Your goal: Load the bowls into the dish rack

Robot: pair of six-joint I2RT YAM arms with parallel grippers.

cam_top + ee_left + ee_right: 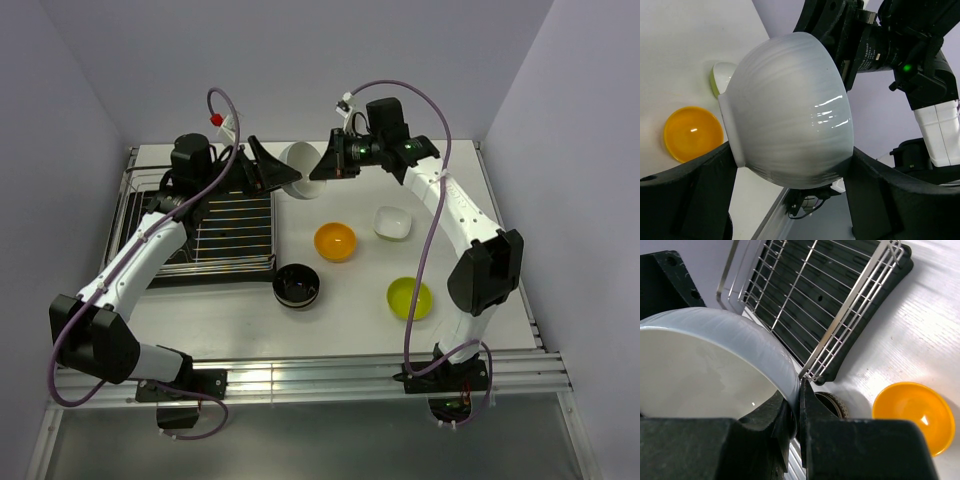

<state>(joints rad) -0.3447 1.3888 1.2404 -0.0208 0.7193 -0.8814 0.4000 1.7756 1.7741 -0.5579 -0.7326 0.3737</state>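
A white bowl hangs on its side in the air at the back middle, between both grippers. My right gripper is shut on its rim; in the right wrist view the gripper pinches the bowl wall. My left gripper spans the bowl from foot to rim, its wide-spread fingers touching both sides. The dish rack lies at the left with no bowls in it. On the table stand the orange bowl, a second white bowl, the lime bowl and the black bowl.
The rack's far right corner is just below the held bowl, with the black bowl beside the near right one. The orange bowl shows in both wrist views. Lavender-grey walls close the back and both sides.
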